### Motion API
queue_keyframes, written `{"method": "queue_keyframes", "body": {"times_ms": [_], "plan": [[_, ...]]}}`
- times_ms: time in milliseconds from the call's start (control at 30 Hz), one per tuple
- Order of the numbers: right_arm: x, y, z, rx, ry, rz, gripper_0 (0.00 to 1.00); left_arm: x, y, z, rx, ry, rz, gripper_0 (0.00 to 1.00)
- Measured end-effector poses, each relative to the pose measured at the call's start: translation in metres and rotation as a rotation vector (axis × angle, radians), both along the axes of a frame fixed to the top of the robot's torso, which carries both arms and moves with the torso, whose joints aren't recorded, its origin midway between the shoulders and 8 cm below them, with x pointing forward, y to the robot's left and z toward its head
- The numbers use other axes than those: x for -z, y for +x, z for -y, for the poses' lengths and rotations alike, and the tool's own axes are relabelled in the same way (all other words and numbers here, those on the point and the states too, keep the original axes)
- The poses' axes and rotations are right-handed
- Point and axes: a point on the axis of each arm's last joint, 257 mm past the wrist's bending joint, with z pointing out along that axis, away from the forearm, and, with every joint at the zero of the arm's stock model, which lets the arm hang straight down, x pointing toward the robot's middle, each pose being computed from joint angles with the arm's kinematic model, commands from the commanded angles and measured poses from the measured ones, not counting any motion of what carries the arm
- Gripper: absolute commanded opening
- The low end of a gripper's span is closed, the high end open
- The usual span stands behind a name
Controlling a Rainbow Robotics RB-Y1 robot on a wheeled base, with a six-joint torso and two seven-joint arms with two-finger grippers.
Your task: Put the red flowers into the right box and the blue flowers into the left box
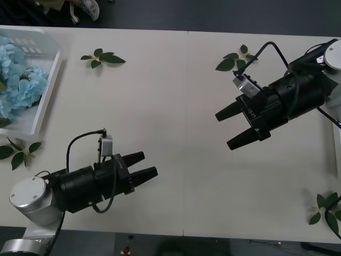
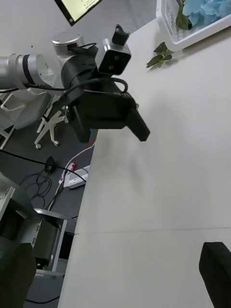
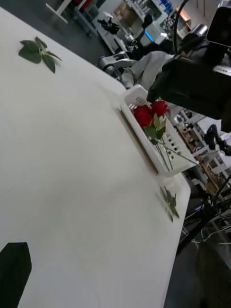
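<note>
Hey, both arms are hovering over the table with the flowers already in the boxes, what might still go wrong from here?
The left box sits at the table's far-left edge with blue flowers heaped inside; a sweep by the left gripper might nudge it. The red flowers lie in the right box near the table's edge, close to the right gripper. Loose leaf sprigs remain and may be mistaken for flowers.

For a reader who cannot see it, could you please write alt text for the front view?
Two black grippers hover open and empty over a white table: the left gripper near the front, the right gripper farther back. The left box holds the blue flowers; loose leaf sprigs lie scattered.
</note>
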Motion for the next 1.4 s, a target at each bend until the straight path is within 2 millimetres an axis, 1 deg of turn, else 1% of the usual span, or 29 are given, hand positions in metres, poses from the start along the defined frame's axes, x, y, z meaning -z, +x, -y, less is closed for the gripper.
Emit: {"method": "queue_keyframes", "body": {"times_ms": [167,1400], "plan": [[0.0,0.0,0.0,0.0,0.0,0.0,1.0,-0.0081,0.0005,0.001,0.002,-0.011,0.016,1.0],[0.0,0.0,0.0,0.0,0.0,0.0,1.0,-0.0082,0.0005,0.001,0.002,-0.011,0.016,1.0]]}}
